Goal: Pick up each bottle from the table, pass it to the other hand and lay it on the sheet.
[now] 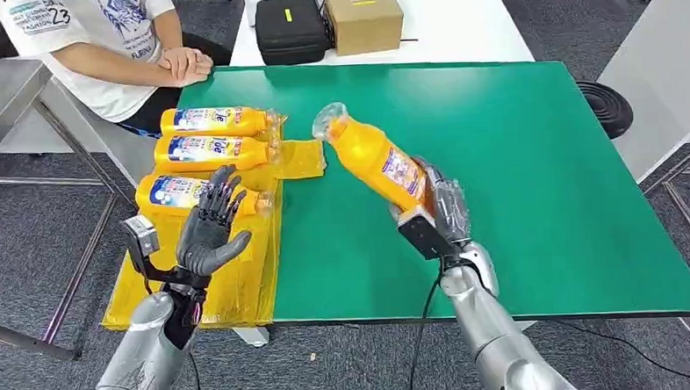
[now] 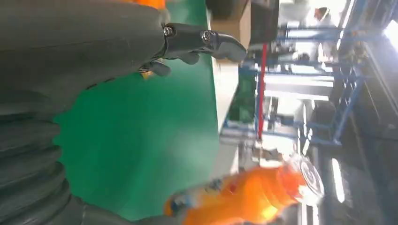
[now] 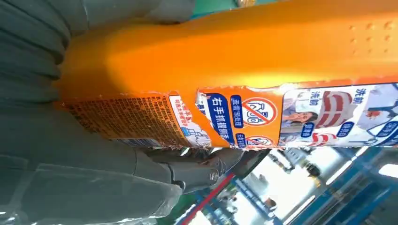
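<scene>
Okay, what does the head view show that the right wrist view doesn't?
Only the head view takes in the three bottles lying on the yellow sheet, the left hand raised above them with fingers spread and holding nothing, the green table, and a person seated at its far corner. Only the right wrist view brings the label's print up close. Both share the orange bottle gripped by the right hand.

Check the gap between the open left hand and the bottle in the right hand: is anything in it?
Head view: only bare green table, the yellow sheet edge and the necks of lying bottles separate the left hand from the held bottle.
</scene>
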You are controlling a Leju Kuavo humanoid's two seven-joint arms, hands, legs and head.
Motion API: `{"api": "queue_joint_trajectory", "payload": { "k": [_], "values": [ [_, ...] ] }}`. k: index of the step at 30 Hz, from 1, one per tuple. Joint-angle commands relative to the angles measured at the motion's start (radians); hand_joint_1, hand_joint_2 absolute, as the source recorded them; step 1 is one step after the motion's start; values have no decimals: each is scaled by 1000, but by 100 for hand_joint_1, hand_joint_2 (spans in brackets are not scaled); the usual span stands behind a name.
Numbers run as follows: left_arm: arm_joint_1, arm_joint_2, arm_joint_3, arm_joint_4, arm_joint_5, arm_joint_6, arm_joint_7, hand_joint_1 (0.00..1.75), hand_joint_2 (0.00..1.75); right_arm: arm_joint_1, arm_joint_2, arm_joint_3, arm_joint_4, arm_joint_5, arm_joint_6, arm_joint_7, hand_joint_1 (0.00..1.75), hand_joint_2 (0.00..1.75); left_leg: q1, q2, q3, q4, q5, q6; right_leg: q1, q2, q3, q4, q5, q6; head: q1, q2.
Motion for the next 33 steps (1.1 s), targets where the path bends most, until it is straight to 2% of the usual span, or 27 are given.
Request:
{"api": "queue_joint_trajectory", "payload": {
  "k": [1, 9, 15, 28, 33],
  "values": [
    [-31, -20, -65, 75, 34, -33, 24, 0, 175, 21, 19, 108, -35, -11, 9, -1, 175, 175, 0, 1, 4, 0, -2, 0, 0, 0, 4, 0, -2, -2, 0, 0],
    [-65, -55, -138, 102, 40, -31, 36, 0, 175, -10, 83, 247, 128, 55, 115, -1, 175, 175, 1, 1, 5, 0, -2, -1, 1, 0, 5, -1, -2, -3, 0, 0],
    [-68, -53, -160, 99, 36, -15, 39, 0, 175, -30, 117, 324, 158, 32, 171, -1, 175, 175, 0, 1, 1, 0, -1, 0, 1, 0, 1, 0, 0, -1, 0, 0],
    [-82, -62, -188, 104, 39, -20, 24, 0, 175, -47, 134, 376, 198, 6, 215, -1, 175, 175, 1, 0, 2, 0, -1, 0, 1, -1, 3, 0, -1, -2, 0, 0],
    [-84, -58, -195, 95, 43, -18, 13, 0, 175, -49, 126, 393, 214, -37, 287, -1, 175, 175, 1, 0, 4, 0, -2, 0, 1, -2, 4, 0, -2, -3, 0, 0]
  ]
}}
